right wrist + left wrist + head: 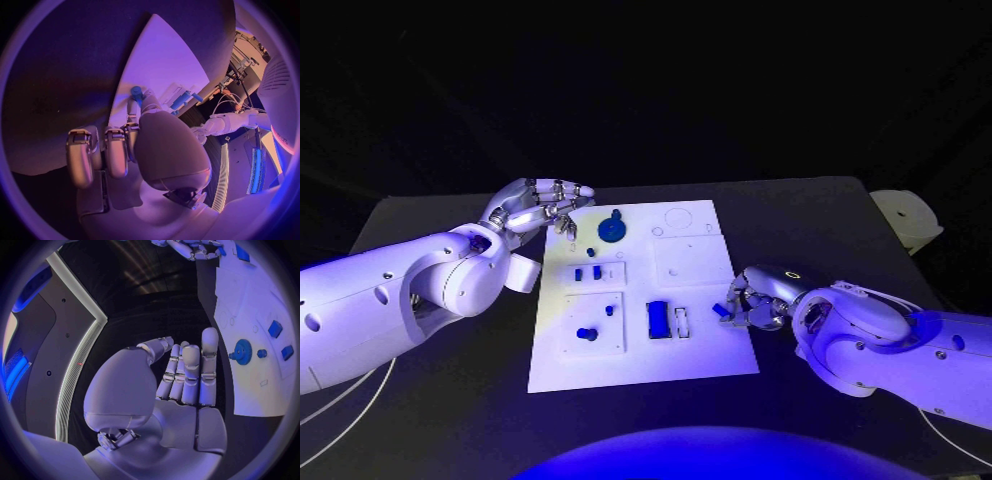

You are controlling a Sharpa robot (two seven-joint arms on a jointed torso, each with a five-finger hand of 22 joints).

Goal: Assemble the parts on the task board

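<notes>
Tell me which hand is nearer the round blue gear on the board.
Left. The left hand hovers open at the task board's far left corner, just beside the blue gear. The right hand is at the board's right edge, farther away, pinching a small blue part.

The task board (689, 365) is white on a black table (444, 400). Its parts are blue: a round gear (613, 231), a rectangular block (658, 318), small pegs (586, 334). Both arms are white, the left hand (542, 206) and right hand (754, 298) silver.

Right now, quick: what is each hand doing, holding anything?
Left hand: open, fingers extended, holding nothing, beside the task board.
Right hand: pinching a small blue part at the board's edge.
</notes>
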